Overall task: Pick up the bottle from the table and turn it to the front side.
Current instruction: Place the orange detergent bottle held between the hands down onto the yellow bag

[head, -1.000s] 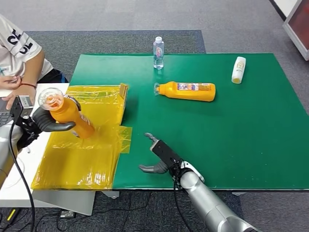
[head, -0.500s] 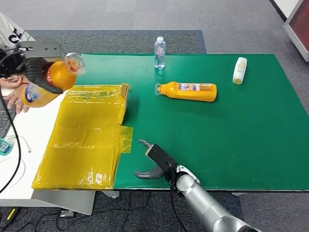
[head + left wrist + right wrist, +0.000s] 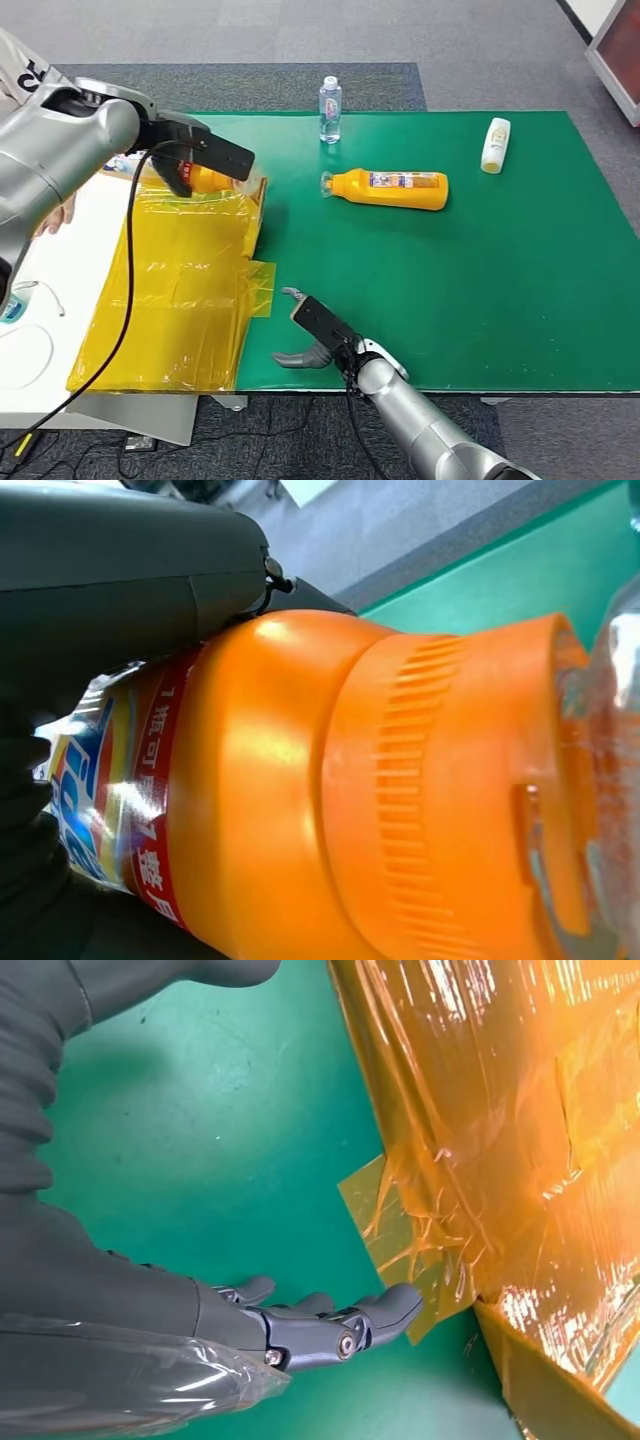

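Observation:
My left hand (image 3: 192,155) grips an orange detergent bottle (image 3: 205,180) above the far edge of the yellow sheet (image 3: 181,290). In the left wrist view that bottle (image 3: 340,790) shows its ribbed orange neck, a clear cap and a red and blue label, with my dark fingers (image 3: 128,570) wrapped over it. A second orange bottle (image 3: 389,189) lies on its side on the green mat (image 3: 490,290), cap pointing left. My right hand (image 3: 317,335) hovers empty with fingers spread low over the mat's near edge; its fingertips (image 3: 392,1305) are close to a flap of the yellow sheet (image 3: 498,1130).
A small clear water bottle (image 3: 329,108) stands at the mat's far edge. A white bottle (image 3: 495,145) lies at the far right. A person (image 3: 23,75) sits at the far left by the white table (image 3: 45,300). Grey carpet surrounds the tables.
My left arm has swung the orange bottle from the far left, over the white table, rightward and down to the yellow sheet's far edge. My right hand drifted slightly left and nearer.

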`<state>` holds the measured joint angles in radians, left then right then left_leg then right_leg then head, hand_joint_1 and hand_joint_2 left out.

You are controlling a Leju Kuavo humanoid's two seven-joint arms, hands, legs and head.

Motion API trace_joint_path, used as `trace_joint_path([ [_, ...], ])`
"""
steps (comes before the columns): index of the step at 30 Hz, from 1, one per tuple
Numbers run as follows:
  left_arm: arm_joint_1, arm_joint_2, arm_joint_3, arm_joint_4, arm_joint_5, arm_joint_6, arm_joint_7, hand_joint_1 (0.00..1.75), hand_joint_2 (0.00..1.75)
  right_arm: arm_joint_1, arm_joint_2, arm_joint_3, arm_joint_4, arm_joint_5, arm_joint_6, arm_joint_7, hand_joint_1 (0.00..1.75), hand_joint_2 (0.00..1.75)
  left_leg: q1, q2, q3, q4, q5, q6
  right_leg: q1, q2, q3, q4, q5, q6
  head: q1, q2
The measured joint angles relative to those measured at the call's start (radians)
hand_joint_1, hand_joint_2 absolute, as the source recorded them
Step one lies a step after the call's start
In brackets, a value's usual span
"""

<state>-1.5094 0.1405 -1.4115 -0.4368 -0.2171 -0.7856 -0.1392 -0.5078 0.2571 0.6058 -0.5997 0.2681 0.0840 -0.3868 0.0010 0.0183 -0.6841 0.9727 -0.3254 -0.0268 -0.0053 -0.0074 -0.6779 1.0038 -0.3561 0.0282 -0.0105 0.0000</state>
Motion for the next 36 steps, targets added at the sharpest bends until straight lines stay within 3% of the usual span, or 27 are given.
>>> trace_joint_path([
  [5, 0.020, -0.033, -0.028, 0.047, 0.081, 0.022, -0.008, 1.75, 1.75, -0.011, 0.013, 0.000, 0.000, 0.011, 0.006, 0.006, 0.00, 1.75, 0.000, 0.000, 0.000, 0.000, 0.000, 0.000, 0.000, 0.000, 0.000, 0.000, 0.000, 0.000, 0.000, 0.000],
  [9, 0.034, -0.034, 0.008, 0.085, 0.245, -0.072, -0.006, 1.75, 1.75, -0.018, 0.023, 0.000, 0.003, 0.015, 0.029, -0.002, 0.00, 1.75, 0.000, 0.000, 0.000, 0.000, 0.000, 0.000, 0.000, 0.000, 0.000, 0.000, 0.000, 0.000, 0.000, 0.000],
  [15, 0.044, 0.024, 0.114, 0.109, 0.462, -0.197, 0.014, 1.75, 1.75, -0.032, 0.035, 0.000, 0.020, 0.009, 0.037, -0.021, 0.00, 1.75, 0.000, 0.001, 0.000, 0.000, 0.000, 0.000, 0.000, 0.000, 0.000, 0.001, 0.000, 0.000, 0.000, 0.000],
  [23, 0.049, 0.093, 0.200, 0.111, 0.587, -0.229, 0.016, 1.75, 1.75, -0.054, 0.037, -0.008, 0.034, -0.047, 0.015, -0.047, 0.00, 1.75, 0.000, 0.000, 0.000, 0.000, 0.001, 0.001, 0.000, 0.000, 0.000, 0.001, 0.000, 0.000, 0.000, 0.000],
  [29, 0.062, 0.125, 0.209, 0.101, 0.664, -0.218, 0.008, 1.75, 1.75, -0.102, -0.011, -0.141, -0.023, -0.160, -0.090, -0.088, 0.00, 1.75, -0.002, 0.000, 0.000, 0.000, 0.002, 0.002, -0.002, 0.000, 0.000, 0.001, 0.001, 0.001, 0.000, 0.000],
  [36, 0.082, 0.132, 0.187, 0.082, 0.709, -0.197, -0.010, 1.75, 1.75, -0.123, -0.054, -0.325, -0.178, -0.125, -0.107, -0.067, 0.00, 1.75, -0.002, 0.000, 0.000, 0.000, 0.002, 0.002, -0.002, 0.000, 0.000, 0.001, 0.001, 0.002, 0.000, 0.000],
])
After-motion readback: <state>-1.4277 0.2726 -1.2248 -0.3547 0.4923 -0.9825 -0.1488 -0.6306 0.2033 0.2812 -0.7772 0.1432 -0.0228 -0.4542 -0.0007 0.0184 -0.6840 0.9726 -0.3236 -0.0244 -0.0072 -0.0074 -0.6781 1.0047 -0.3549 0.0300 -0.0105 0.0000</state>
